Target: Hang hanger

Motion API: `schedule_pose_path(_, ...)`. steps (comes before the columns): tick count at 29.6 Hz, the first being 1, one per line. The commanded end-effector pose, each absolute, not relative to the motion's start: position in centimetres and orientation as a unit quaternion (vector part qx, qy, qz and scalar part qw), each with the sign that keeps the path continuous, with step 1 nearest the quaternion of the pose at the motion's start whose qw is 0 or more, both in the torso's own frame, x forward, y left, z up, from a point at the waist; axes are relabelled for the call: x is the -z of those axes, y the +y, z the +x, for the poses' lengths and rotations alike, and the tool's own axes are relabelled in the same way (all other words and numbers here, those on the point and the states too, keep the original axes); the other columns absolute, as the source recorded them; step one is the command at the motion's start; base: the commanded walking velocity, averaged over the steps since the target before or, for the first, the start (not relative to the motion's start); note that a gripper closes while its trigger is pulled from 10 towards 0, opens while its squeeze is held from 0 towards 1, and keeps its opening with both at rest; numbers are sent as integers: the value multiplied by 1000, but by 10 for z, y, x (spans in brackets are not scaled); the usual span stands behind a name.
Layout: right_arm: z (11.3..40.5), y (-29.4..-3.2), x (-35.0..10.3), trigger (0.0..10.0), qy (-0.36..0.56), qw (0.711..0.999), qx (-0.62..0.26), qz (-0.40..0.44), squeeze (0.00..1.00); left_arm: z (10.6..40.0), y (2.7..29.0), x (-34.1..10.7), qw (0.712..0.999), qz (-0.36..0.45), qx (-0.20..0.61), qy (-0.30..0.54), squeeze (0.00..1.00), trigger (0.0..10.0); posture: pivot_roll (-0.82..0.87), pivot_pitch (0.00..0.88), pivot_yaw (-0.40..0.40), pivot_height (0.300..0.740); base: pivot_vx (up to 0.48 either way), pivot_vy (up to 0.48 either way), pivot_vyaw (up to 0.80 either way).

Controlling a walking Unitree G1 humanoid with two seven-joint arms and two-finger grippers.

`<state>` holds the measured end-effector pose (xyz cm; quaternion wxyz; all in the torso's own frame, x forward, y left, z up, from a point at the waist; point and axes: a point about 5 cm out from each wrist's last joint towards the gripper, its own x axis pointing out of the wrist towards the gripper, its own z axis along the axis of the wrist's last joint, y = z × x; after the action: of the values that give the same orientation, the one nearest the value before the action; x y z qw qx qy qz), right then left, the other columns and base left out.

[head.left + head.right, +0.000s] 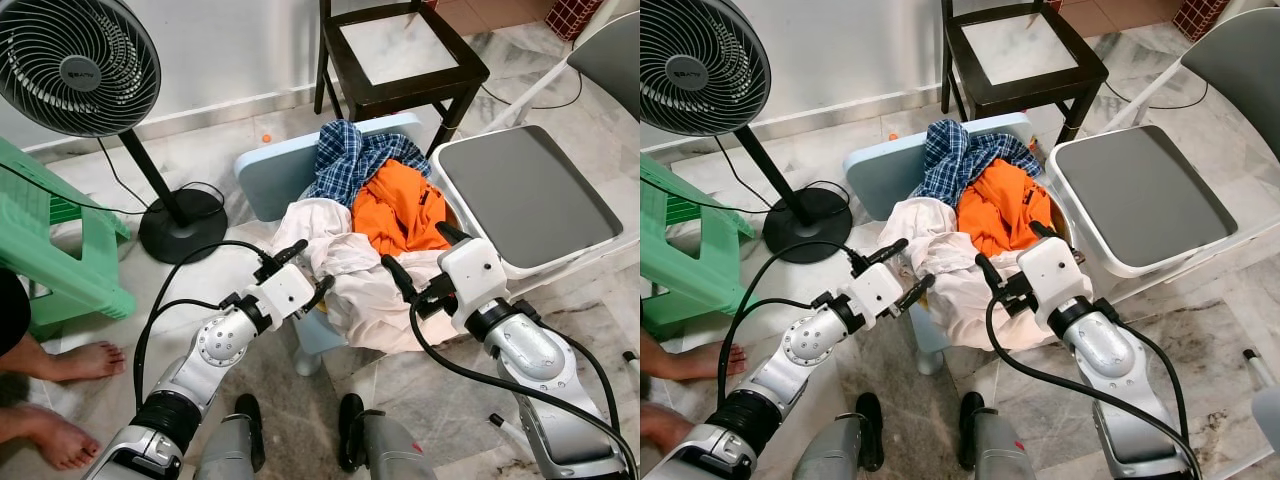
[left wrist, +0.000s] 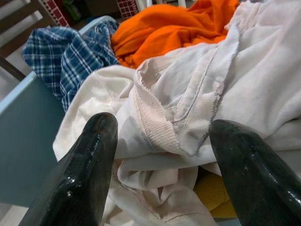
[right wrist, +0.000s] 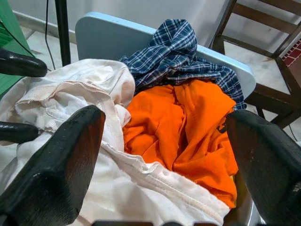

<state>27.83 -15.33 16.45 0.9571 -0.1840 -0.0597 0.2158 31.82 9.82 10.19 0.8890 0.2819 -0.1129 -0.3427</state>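
Now both claws, left (image 1: 303,268) & right (image 1: 420,258), spread apart over crumpled cream cloth (image 1: 350,275) w/ ribbed hem.

Marbled tile floor (image 1: 420,385), white wall (image 1: 230,50), black standing fan (image 1: 80,60), dark wooden chair (image 1: 400,60), green plastic stool (image 1: 60,250)

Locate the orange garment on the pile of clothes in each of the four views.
Left eye view: orange garment, centre, beside the blue checked shirt.
Right eye view: centre, under the checked shirt.
Left wrist view: upper middle, beyond the cream cloth.
Right wrist view: centre.
Shared landmark: the blue checked shirt.
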Motion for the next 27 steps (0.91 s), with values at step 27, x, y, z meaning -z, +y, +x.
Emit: schedule_pose_path(27,279,-153,-157,10000,-49,959,-212,-183,753,307,138,-94,891,330,302,-73,0,10000,33,356,-62,740,0,0,0)
